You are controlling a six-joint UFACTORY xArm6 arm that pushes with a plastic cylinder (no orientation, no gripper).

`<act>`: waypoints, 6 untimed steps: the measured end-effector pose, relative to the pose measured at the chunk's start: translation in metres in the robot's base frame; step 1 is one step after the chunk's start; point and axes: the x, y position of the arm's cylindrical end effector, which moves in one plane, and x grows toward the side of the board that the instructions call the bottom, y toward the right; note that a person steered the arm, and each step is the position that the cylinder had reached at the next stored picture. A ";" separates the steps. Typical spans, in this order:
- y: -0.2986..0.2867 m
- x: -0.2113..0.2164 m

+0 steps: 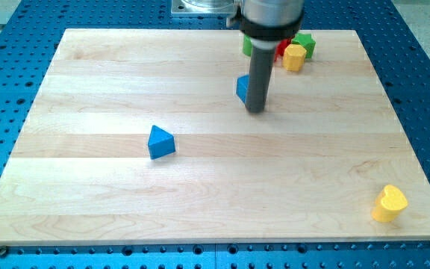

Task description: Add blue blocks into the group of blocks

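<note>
Camera view | wooden board (pixel 200 194) on blue perforated table (pixel 424 75) | my tip (pixel 255 110) touching blue block (pixel 242 88)

On the wooden board (pixel 200 194), my tip (pixel 255 110) stands just right of a blue block (pixel 242 88) that the rod partly hides. A blue triangular block (pixel 160 142) lies alone toward the view's left, and a yellow heart-shaped block (pixel 389 203) sits at the bottom right. At the view's top, a yellow block (pixel 295 57), a green block (pixel 305 44) and a red block (pixel 281 49) cluster together, partly behind the rod.

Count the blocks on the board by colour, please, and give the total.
Blue: 2, a triangular blue block and a blue block partly hidden behind my tip
Yellow: 2
Green: 2
Red: 1
Total: 7
</note>
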 end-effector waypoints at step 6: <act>0.019 -0.051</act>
